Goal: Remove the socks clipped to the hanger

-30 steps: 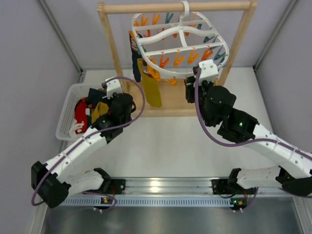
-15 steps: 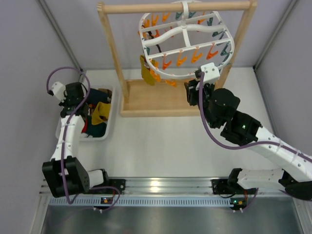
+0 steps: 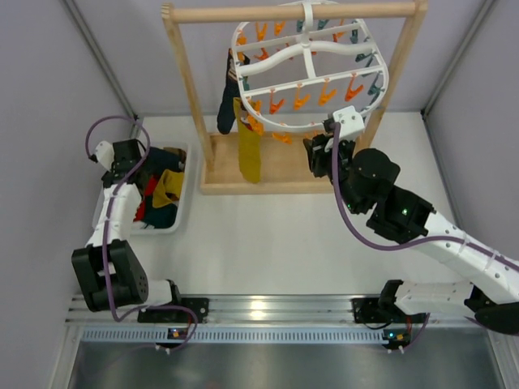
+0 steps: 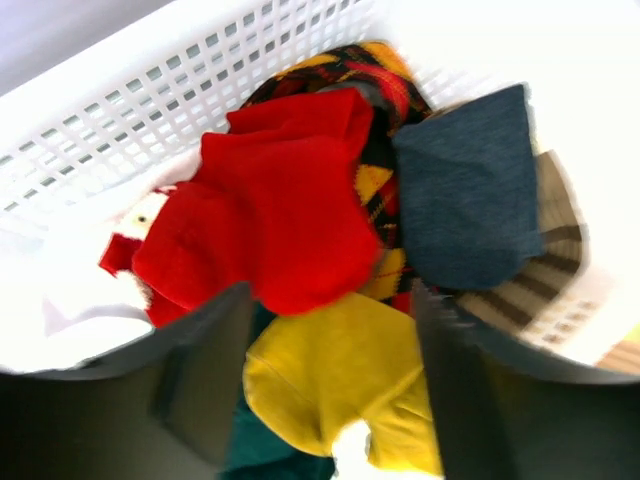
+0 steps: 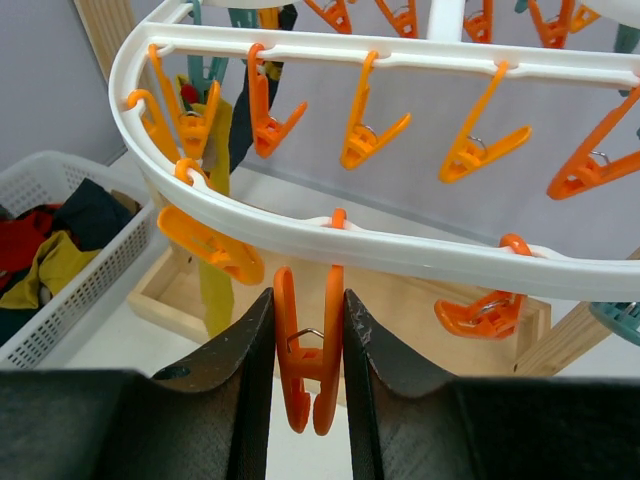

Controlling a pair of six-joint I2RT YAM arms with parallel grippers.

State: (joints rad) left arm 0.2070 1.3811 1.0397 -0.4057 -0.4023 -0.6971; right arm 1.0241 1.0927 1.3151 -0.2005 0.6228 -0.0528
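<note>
The white oval hanger (image 3: 308,50) hangs tilted from the wooden rack's top bar. Two socks stay clipped at its left edge: a dark navy sock (image 3: 228,101) and a mustard-yellow sock (image 3: 249,150). In the right wrist view both show again, the yellow sock (image 5: 213,290) below the dark sock (image 5: 245,130). My right gripper (image 5: 308,335) is shut on an empty orange clip (image 5: 308,370) dangling from the hanger's near rim (image 5: 420,255). My left gripper (image 4: 330,370) is open over the basket, with a loose yellow sock (image 4: 340,380) lying beneath it and nothing held.
The white mesh basket (image 3: 185,194) at the left holds several loose socks, among them a red sock (image 4: 270,220) and a navy sock (image 4: 465,200). The light wooden rack (image 3: 292,11) stands on a tray-like base (image 3: 284,166) behind both arms. Grey walls close in both sides.
My left arm has swung from beside the rack out over the basket, and its jaws have opened. The hanger has tilted up and shifted right. My right gripper keeps its hold on the clip.
</note>
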